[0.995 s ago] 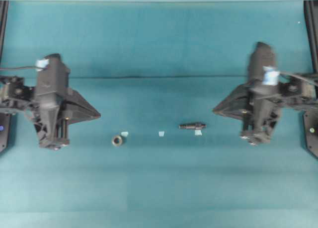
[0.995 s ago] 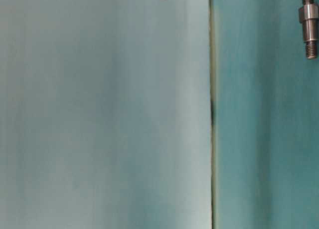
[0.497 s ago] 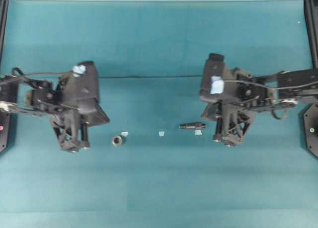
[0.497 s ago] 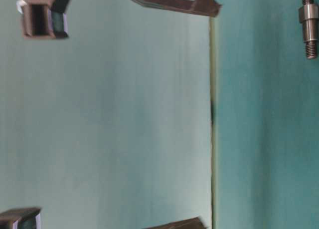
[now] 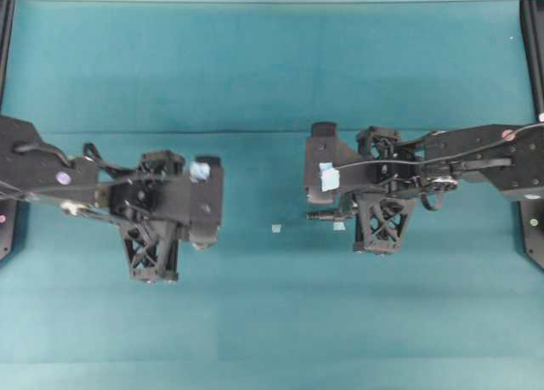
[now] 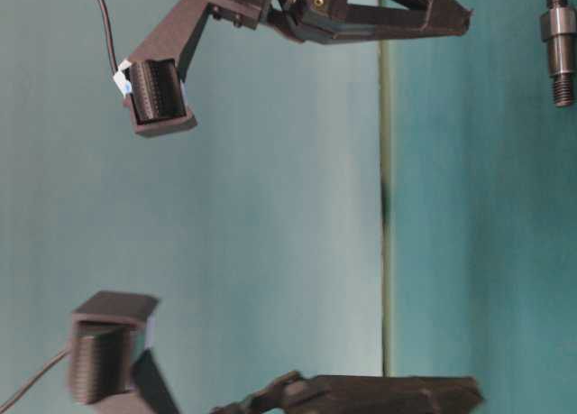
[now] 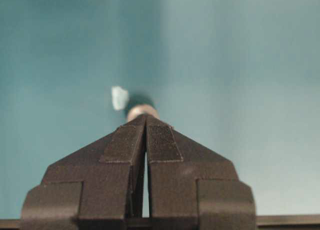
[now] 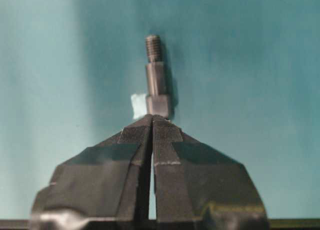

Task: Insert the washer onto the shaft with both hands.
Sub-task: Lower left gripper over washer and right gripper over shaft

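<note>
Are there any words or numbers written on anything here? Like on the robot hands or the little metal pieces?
No words or numbers can be read anywhere.
The pale blue tape tag on the right arm: blank.
The tape scraps on the table: blank.
The shaft: only a screw thread, no markings.
The washer: mostly hidden behind the left pincer, nothing readable.
The right pincer: plain black pads.

Under me spreads a teal table surface, matte and evenly lit, with a thin dark seam running from nine o'clock to three o'clock across its upper half. Black rails stand at the far edges at ten and two o'clock, and a paler strip borders the top at twelve. A small pale tape scrap lies near the centre.
</note>
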Robot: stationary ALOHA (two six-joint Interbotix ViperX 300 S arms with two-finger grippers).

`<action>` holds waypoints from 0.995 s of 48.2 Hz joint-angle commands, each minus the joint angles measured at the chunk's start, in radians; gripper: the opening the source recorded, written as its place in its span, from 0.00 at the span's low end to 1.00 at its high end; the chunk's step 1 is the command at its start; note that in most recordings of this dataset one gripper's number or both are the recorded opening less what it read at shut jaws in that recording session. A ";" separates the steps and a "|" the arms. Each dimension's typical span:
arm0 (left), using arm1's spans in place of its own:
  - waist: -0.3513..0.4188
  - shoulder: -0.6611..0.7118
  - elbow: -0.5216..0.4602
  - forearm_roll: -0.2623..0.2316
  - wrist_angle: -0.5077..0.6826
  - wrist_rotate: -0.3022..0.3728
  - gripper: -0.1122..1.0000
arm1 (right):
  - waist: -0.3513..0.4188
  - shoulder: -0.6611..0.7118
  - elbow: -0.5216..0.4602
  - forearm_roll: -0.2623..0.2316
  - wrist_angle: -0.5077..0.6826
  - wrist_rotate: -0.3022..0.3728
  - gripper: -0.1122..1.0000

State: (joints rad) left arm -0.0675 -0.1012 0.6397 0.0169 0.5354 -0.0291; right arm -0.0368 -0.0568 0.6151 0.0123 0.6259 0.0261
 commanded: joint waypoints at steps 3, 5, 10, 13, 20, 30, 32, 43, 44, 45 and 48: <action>0.005 0.012 -0.020 0.003 0.023 0.012 0.12 | 0.002 0.000 -0.015 -0.002 -0.005 -0.015 0.02; 0.006 0.015 -0.020 0.003 0.028 0.012 0.12 | 0.002 0.000 -0.014 -0.003 -0.005 -0.015 0.02; 0.006 0.015 -0.015 0.003 0.029 0.015 0.12 | 0.002 0.000 -0.011 -0.003 -0.009 -0.015 0.02; 0.006 0.015 -0.012 0.003 0.028 0.018 0.12 | 0.002 0.002 -0.006 -0.003 -0.015 -0.015 0.02; 0.006 0.017 -0.005 0.003 -0.009 0.015 0.12 | 0.000 0.012 -0.005 -0.003 -0.023 -0.014 0.02; 0.006 0.017 0.008 0.003 -0.046 0.009 0.12 | 0.002 0.021 -0.005 -0.003 -0.086 -0.021 0.07; 0.006 0.017 0.008 0.003 -0.051 0.005 0.12 | 0.002 0.023 -0.005 -0.003 -0.091 -0.025 0.09; 0.006 0.018 0.014 0.003 -0.052 0.009 0.29 | 0.000 0.046 -0.005 -0.005 -0.060 -0.031 0.48; 0.006 0.018 0.015 0.003 -0.054 0.009 0.33 | 0.000 0.049 -0.003 -0.005 -0.060 -0.031 0.54; 0.006 0.020 0.017 0.003 -0.054 0.009 0.38 | 0.000 0.051 -0.005 -0.005 -0.060 -0.032 0.60; 0.000 0.020 0.020 0.003 -0.052 0.015 0.55 | 0.000 0.055 -0.005 -0.006 -0.060 -0.034 0.76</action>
State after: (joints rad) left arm -0.0598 -0.0782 0.6642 0.0184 0.4878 -0.0215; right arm -0.0368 0.0000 0.6151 0.0107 0.5676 0.0046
